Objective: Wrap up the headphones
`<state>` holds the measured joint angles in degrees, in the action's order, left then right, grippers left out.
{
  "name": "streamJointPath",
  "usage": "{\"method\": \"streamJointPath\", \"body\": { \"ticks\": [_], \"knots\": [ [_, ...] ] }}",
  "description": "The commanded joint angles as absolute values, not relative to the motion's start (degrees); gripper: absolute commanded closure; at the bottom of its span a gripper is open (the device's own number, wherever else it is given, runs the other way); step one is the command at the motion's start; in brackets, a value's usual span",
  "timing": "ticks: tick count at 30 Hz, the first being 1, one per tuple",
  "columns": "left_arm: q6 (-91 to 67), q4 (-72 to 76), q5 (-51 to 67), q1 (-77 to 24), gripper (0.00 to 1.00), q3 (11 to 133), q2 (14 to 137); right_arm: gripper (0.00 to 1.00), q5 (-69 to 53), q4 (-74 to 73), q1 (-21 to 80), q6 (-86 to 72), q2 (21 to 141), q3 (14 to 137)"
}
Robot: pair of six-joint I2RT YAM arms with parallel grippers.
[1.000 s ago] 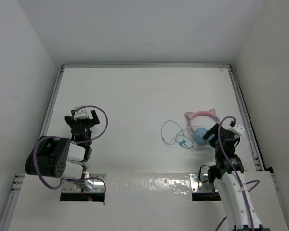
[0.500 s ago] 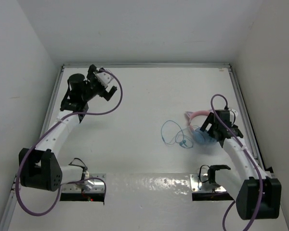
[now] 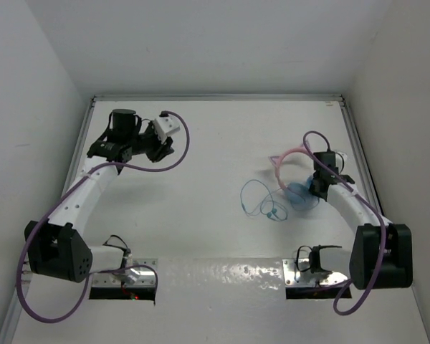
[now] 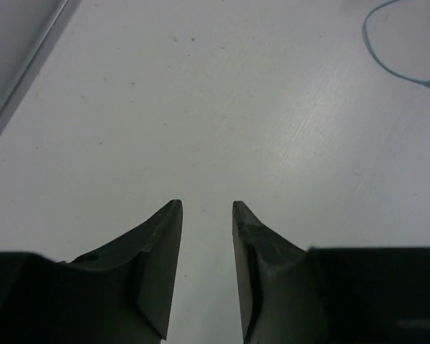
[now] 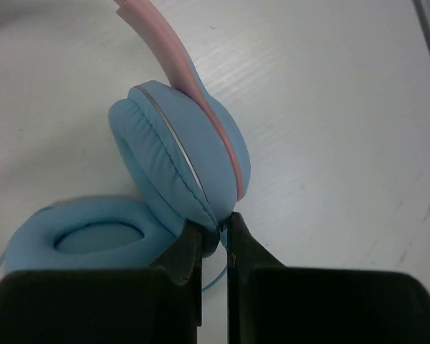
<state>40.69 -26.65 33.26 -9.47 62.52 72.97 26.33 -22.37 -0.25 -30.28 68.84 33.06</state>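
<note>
The right gripper [image 5: 216,223] has come onto the headphones [image 5: 173,154], pinching one cup's rim; the left gripper [image 4: 206,206] is narrow, empty. Grasping step; next probably carry them left to the middle

— What kind of place is this?

— A robot lab, I think. It looks like a small test box for robots.

— How can you tell?

— There are two robot arms, the left arm [image 3: 86,193] and the right arm [image 3: 347,204]. They stand by shiny metal plates [image 3: 295,272] at the near edge of a white table [image 3: 215,136].

— What about the walls?

— The plain white walls [image 3: 215,43] stand on three sides of the table, like a box.

— Anything else?

— Thick purple cables [image 3: 186,140] run along the arms. A metal rail [image 3: 215,97] goes along the table's edges. It all looks made for machines.
</note>
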Motion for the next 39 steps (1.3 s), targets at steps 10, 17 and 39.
{"method": "streamJointPath", "body": {
  "ticks": [10,17,39],
  "knots": [
    [23.67,-25.34,39.20,-12.57,0.32,63.11,71.63,1.00,17.85,-17.75,23.35,-15.37,69.25,47.71],
    [14.42,-18.64,38.41,-13.36,0.23,61.09,73.03,1.00,21.09,-13.10,37.78,-16.70,74.35,53.87],
    [15.12,-26.02,26.19,-14.41,0.45,55.11,75.67,1.00,29.88,-8.00,51.85,-16.61,82.53,62.67]
  ]
}}
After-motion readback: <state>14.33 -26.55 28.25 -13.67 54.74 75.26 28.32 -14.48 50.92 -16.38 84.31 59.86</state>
